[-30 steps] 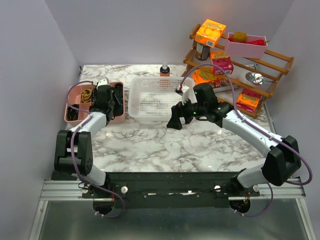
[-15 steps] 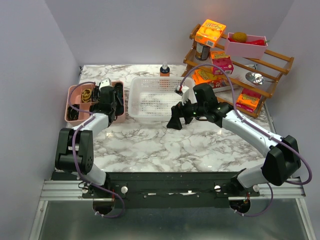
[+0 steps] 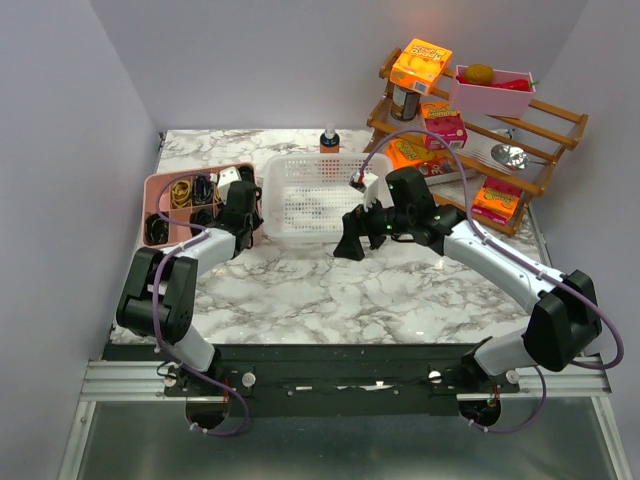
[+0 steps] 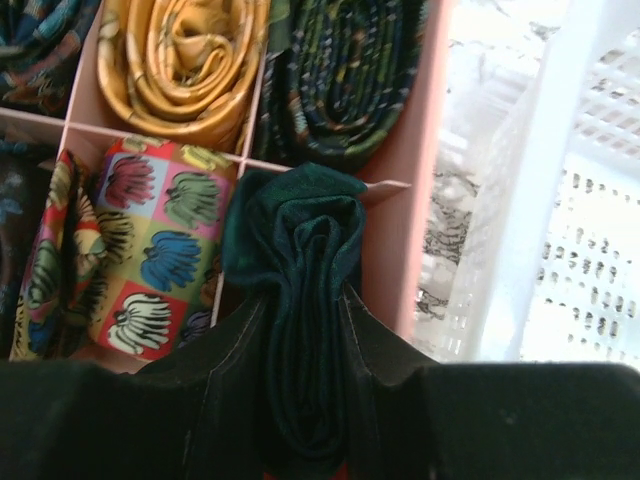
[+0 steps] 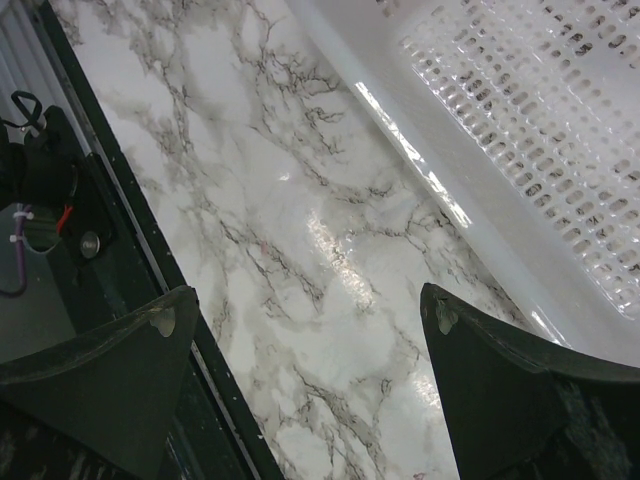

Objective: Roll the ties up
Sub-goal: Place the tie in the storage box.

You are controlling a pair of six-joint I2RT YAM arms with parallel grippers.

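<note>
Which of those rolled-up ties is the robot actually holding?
The plain teal tie, gripped by the left tool; the yellow tie and banana-print tie sit free in the pink tray.

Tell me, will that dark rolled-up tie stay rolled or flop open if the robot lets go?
Probably soft and squishy: the dark tie bulges between the left gripper's fingers. Likely light, being thin cloth. Let loose it might unroll, but the pink tray's walls seem to keep the yellow tie coiled, so probably this one too.
</note>
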